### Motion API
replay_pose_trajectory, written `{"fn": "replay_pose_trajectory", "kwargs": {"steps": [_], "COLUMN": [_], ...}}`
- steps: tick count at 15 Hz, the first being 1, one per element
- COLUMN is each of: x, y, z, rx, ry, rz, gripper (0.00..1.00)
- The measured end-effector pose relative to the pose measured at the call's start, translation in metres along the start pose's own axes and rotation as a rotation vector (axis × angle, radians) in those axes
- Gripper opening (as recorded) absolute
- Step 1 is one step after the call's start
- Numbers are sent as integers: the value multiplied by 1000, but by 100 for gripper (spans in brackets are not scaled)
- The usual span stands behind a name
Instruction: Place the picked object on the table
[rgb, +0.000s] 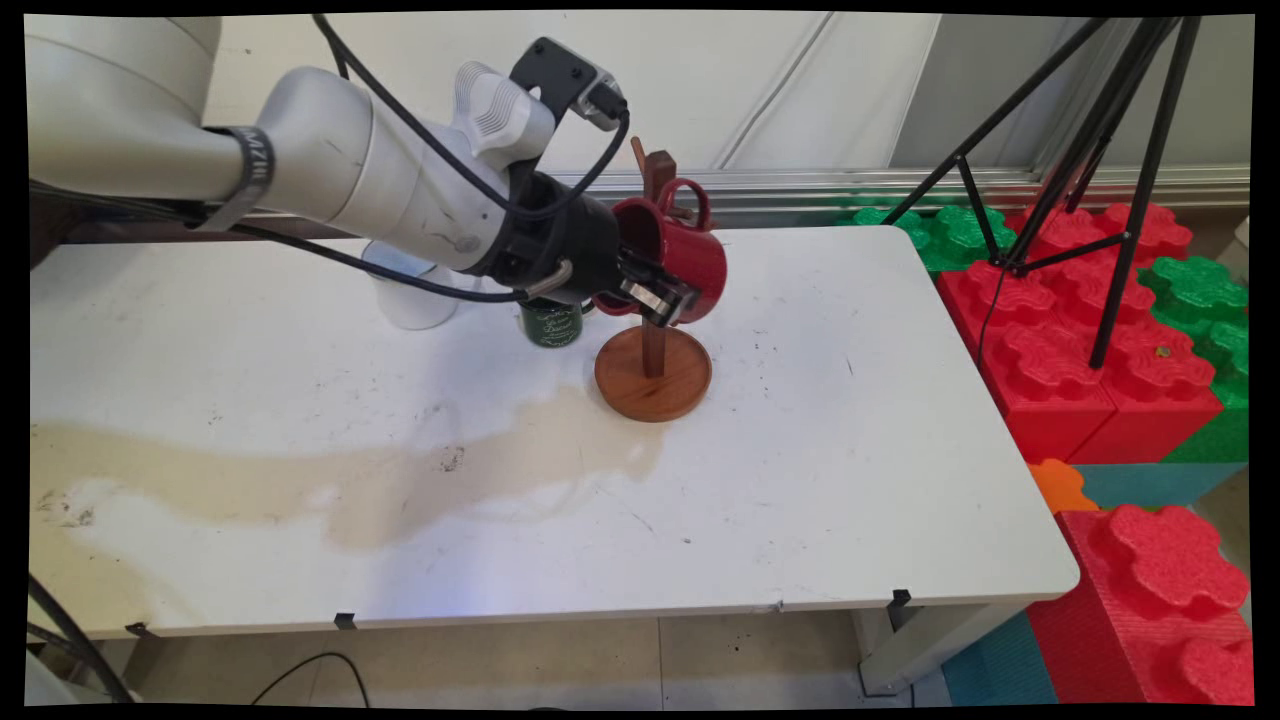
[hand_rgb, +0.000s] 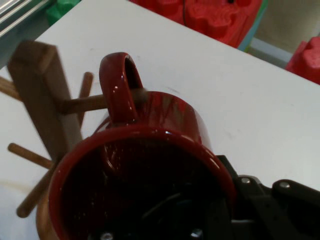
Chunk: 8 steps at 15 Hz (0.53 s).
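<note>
A red mug (rgb: 690, 255) hangs tilted on its side beside the post of a wooden mug tree (rgb: 653, 385). My gripper (rgb: 655, 298) is shut on the mug's rim, with one finger inside and one outside. In the hand view the red mug (hand_rgb: 170, 120) fills the middle with its mouth towards the camera. Its handle (hand_rgb: 117, 87) is threaded over a wooden peg (hand_rgb: 82, 104) of the mug tree (hand_rgb: 37, 85). The gripper (hand_rgb: 215, 210) is low in that view, and the finger inside the mug is mostly lost in the dark.
A dark green mug (rgb: 551, 323) and a white cup (rgb: 415, 295) stand just behind my hand. A brownish shadow (rgb: 400, 480) spreads across the table's near left. Red and green foam blocks (rgb: 1080, 300) and a black tripod (rgb: 1100, 150) stand off the table's right edge.
</note>
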Motion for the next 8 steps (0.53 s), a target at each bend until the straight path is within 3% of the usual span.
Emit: {"fn": "replay_pose_trajectory", "kwargs": {"steps": [8], "x": [-3], "y": [21], "z": [-23], "rx": [-77], "ry": [-2], "rz": [48], "gripper": [0]}}
